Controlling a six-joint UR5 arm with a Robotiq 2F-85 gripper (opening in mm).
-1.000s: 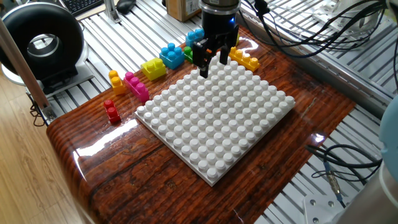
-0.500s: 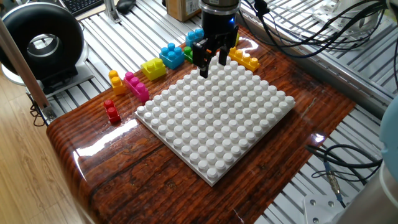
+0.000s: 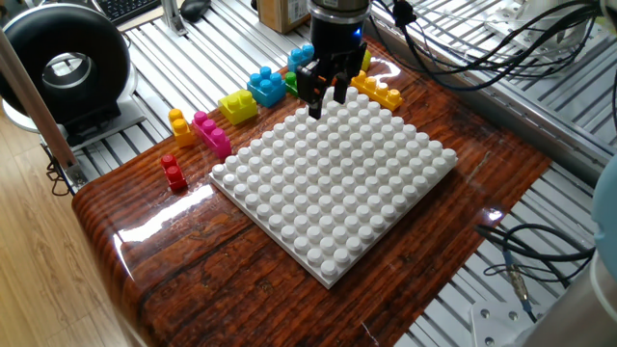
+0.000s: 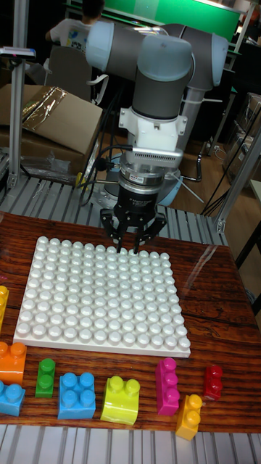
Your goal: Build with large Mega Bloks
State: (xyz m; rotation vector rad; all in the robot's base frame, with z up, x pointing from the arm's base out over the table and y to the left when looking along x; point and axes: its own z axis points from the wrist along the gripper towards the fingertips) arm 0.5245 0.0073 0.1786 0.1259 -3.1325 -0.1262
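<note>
The white studded plate lies in the middle of the wooden table with no brick on it. My gripper hangs over the plate's far edge, fingers down, open with nothing between them. The large Mega Bloks lie loose off the plate: red, pink, orange, yellow, blue and green. Another yellow one sits just right of the gripper.
A black round device stands at the far left beside the table. Cables trail over the metal slats on the right. The table's rounded wooden edge lies towards the camera in the fixed view.
The gripper's fingers have drawn slightly closer together. The arm and the bricks have stayed where they were.
</note>
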